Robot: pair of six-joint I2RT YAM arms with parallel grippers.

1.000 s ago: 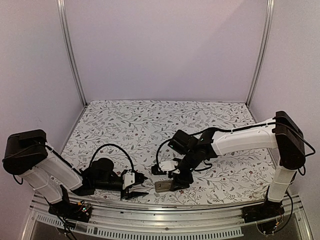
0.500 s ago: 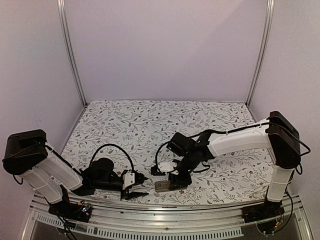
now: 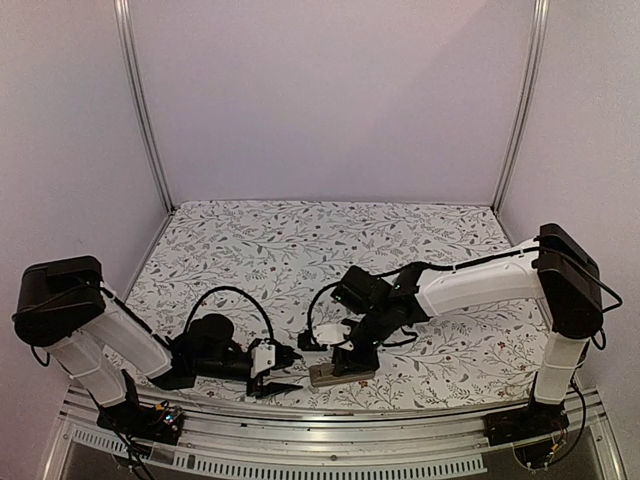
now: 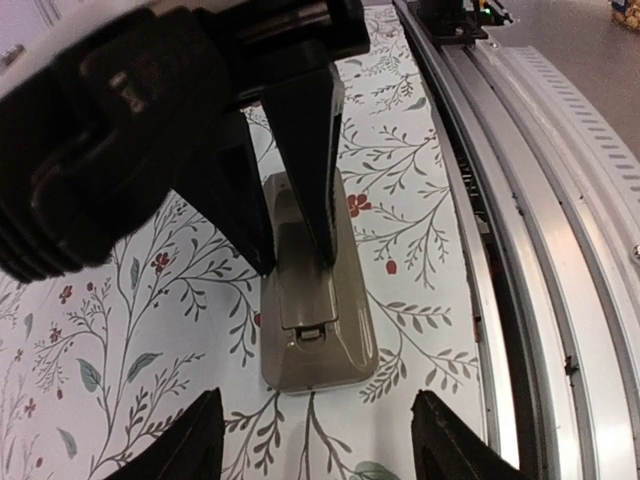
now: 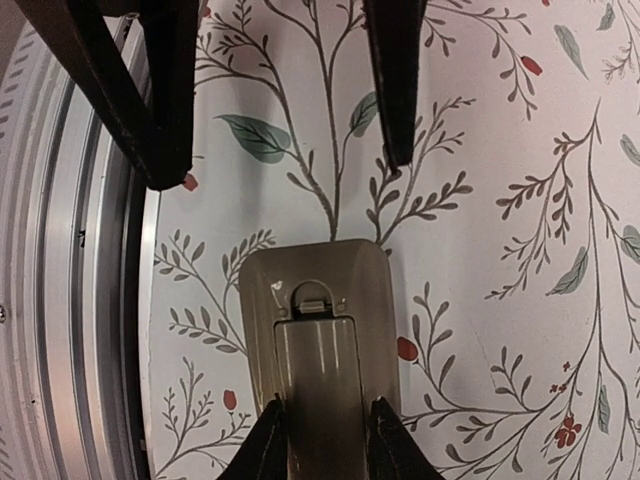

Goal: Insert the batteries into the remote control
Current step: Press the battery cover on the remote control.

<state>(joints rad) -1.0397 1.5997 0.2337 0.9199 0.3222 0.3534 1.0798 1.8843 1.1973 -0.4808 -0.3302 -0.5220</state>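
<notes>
**A:** Top external view first. Where is the remote control (image 3: 328, 374)?

**B:** It lies flat on the flowered table (image 3: 300, 240), close to the near edge and just beside the metal rail (image 3: 330, 415). It sits lengthwise between the two grippers. The greyish-tan back faces up.

**A:** Is the back open?

**B:** No. The battery cover (image 5: 315, 375) is in place. Its small latch (image 5: 314, 300) is at the end that points toward the left arm.

**A:** What about the right gripper (image 3: 348, 364)?

**B:** It reaches down onto the other end of the remote control, away from the latch. In its own wrist camera the two fingers (image 5: 268, 445) stand a narrow way apart. One is on each side of the battery cover, and both touch the back of the handset. In the left wrist view, one finger meets the edge of the casing and the other lands on top of it. I cannot tell whether they squeeze the handset or only rest on it.

**A:** And the left gripper (image 3: 292, 370)?

**B:** It is low over the cloth and aimed at the latch end. Its jaws are spread wider than the remote control and hold nothing. The tips are near the handset but do not touch it.
</notes>
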